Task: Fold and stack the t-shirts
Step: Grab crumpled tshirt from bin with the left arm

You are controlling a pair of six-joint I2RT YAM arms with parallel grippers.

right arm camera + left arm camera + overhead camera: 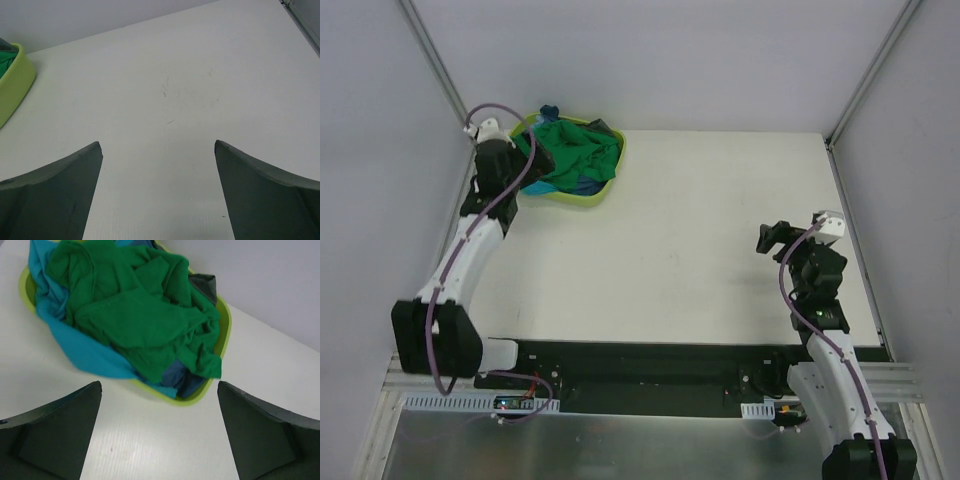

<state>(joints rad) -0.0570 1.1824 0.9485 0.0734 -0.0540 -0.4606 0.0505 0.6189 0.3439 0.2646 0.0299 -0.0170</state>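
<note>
T-shirts (135, 315) crumpled soft heap in oval plastic basket (194, 400) | left tool (159, 384) wide | right tool (158, 143) wide

Top external cam, fixed high at the near edge, looks down and fwd over the whole desk (700, 250), lime basket (603, 195) at far left. Left wrist cam sits close, angled down at the basket past the left gripper (159, 387), its fingers in the btm corners. Right wrist cam looks low past the right gripper (157, 145), across the desk to the back wall (100, 20); the basket rim clips its left edge. All 3 views share basket and desk.
</note>
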